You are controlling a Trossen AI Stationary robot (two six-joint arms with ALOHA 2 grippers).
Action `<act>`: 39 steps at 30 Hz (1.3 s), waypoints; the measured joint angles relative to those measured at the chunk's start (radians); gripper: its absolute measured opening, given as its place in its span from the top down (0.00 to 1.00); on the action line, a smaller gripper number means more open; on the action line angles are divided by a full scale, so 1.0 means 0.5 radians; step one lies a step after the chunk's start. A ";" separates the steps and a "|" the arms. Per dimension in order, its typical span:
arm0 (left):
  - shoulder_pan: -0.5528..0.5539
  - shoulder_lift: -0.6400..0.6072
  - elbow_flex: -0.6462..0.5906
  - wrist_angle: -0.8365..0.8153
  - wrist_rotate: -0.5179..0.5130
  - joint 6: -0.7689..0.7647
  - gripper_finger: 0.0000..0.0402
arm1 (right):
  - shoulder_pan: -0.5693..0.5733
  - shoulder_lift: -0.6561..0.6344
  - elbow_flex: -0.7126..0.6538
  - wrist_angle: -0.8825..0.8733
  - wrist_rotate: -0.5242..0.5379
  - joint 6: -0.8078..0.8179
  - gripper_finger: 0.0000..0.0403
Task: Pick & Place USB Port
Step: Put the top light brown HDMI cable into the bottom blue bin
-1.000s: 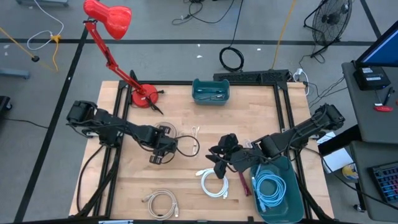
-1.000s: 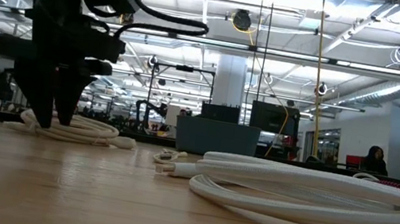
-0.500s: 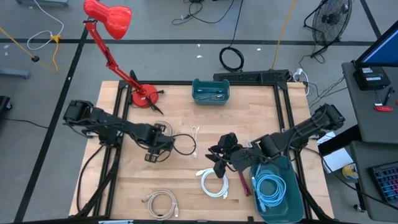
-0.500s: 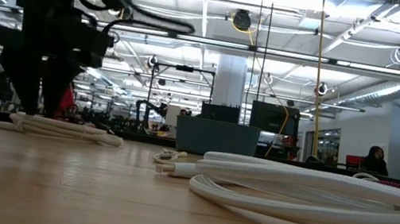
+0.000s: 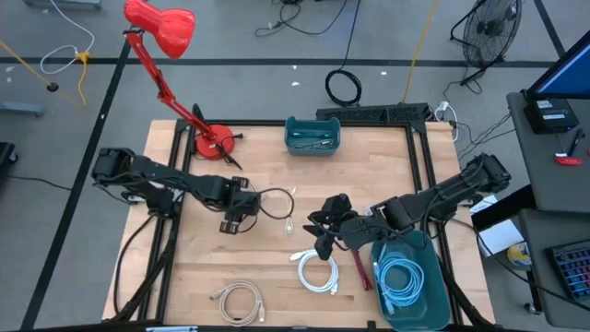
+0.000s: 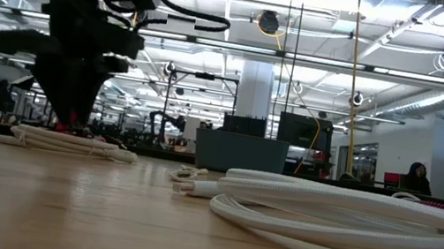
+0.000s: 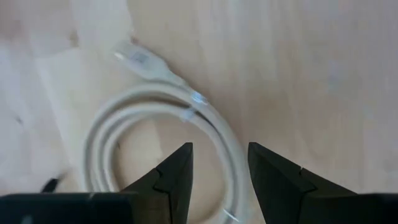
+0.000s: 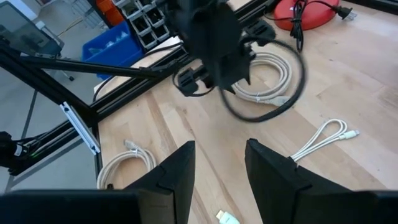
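Two arms at work over one wooden table [image 5: 304, 175], with a red lamp [image 5: 159, 26] at the far left corner, a teal bin [image 5: 290, 138] at the far edge and a second bin [image 5: 441, 286] at the near right holding a blue cable.

Judged as the approach to a pick: left gripper [image 5: 235, 214] poised above a pale USB cable coil [image 7: 155, 118] left of table centre. From table height, seen just above that coil [image 6: 67, 143], not clearly touching it.

To do this well:
- Lower straight down, with one finger inside the loop and one outside, so as to close on a single bundle of strands.
- Aim for the tied part of the coil, not the loose end with the plug [image 7: 134, 57]; otherwise likely to uncoil or dangle on the lift.
- Stop short of pressing into the wood.
- Close firmly; round, slippery cable, prone to slide out.
- Keep clear of the black lead looping beside the gripper.

Left gripper [image 7: 221, 165]: fingers [image 7: 177, 171] parted moderately, nothing between them yet, coil directly below the gap.

Right gripper [image 5: 323, 242]: waiting near table centre, beside a white coil [image 5: 316, 272], fingers apart and empty in its own wrist view [image 8: 221, 155].

Also lying untouched: a beige coil [image 5: 238, 300] at the near edge.
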 joint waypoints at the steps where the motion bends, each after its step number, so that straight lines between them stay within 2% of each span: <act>1: 0.031 0.013 -0.001 0.014 0.009 0.008 0.61 | 0.000 0.000 0.000 0.000 0.000 0.001 0.68; 8: 0.163 0.118 -0.022 0.022 0.132 0.062 0.61 | 0.006 0.000 0.000 -0.001 -0.001 0.011 0.68; 15: 0.170 0.129 -0.098 0.053 0.241 0.012 0.61 | 0.019 0.000 0.000 -0.002 -0.001 0.008 0.68; 28: 0.095 0.125 -0.086 -0.084 0.238 -0.038 0.61 | 0.014 0.000 0.000 -0.002 -0.001 -0.004 0.68; 39: 0.095 0.115 0.037 -0.220 0.198 -0.033 0.61 | 0.007 0.000 0.000 0.028 -0.002 0.004 0.68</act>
